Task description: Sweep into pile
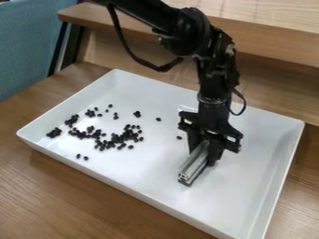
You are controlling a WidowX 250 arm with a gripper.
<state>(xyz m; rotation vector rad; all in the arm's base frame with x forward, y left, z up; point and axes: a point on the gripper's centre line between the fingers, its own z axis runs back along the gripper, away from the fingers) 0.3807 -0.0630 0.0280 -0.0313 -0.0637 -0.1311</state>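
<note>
My gripper (pixel 207 148) hangs down over the right half of the white tray (pixel 146 170), shut on a silver grooved metal bar (pixel 194 165). The bar's near end points toward the tray's front edge, low over the tray floor. Many small dark beans (pixel 123 137) lie left of the gripper. Most form a loose, uneven band across the tray's left half, with a small clump (pixel 54 133) near the left wall. Single beans lie apart from it, one (pixel 179 137) just left of the gripper.
Raised walls surround the tray on a brown wooden table (pixel 56 186). Behind it stands a wooden ledge (pixel 274 42), over which the arm comes in from the top. Blue fabric (pixel 25 42) is at the upper left.
</note>
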